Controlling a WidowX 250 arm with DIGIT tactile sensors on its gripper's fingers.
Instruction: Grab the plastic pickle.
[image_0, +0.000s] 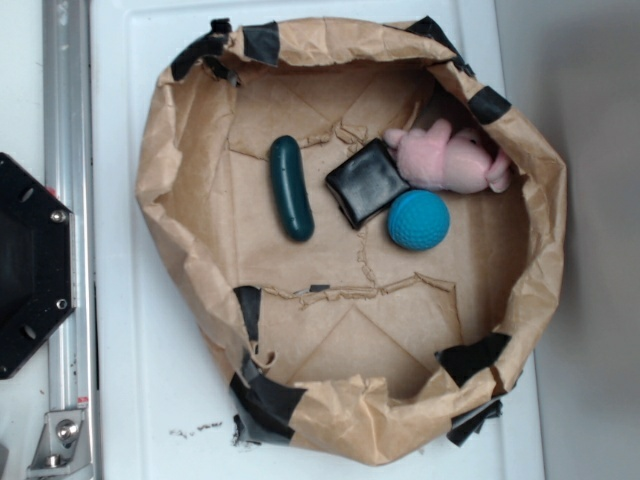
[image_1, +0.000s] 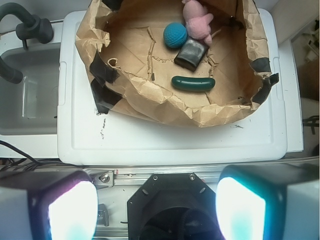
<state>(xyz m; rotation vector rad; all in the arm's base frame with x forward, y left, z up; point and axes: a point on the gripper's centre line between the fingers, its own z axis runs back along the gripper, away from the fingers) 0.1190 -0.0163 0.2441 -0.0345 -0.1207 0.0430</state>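
Observation:
The plastic pickle (image_0: 291, 188) is a dark teal-green capsule lying on the floor of a brown paper nest (image_0: 180, 215), left of a glossy black pouch (image_0: 367, 182). In the wrist view the pickle (image_1: 193, 83) lies crosswise near the nest's near wall. My gripper (image_1: 157, 205) is open and empty, its two glowing fingertips (image_1: 72, 210) wide apart, high above the robot's black base and well short of the nest. The gripper does not show in the exterior view.
A dimpled blue ball (image_0: 418, 220) and a pink plush toy (image_0: 450, 160) lie right of the pouch. The nest sits on a white tray (image_0: 130, 350). The black robot base (image_0: 30, 265) and a metal rail (image_0: 68, 150) are at the left. A sink (image_1: 27, 90) flanks the tray.

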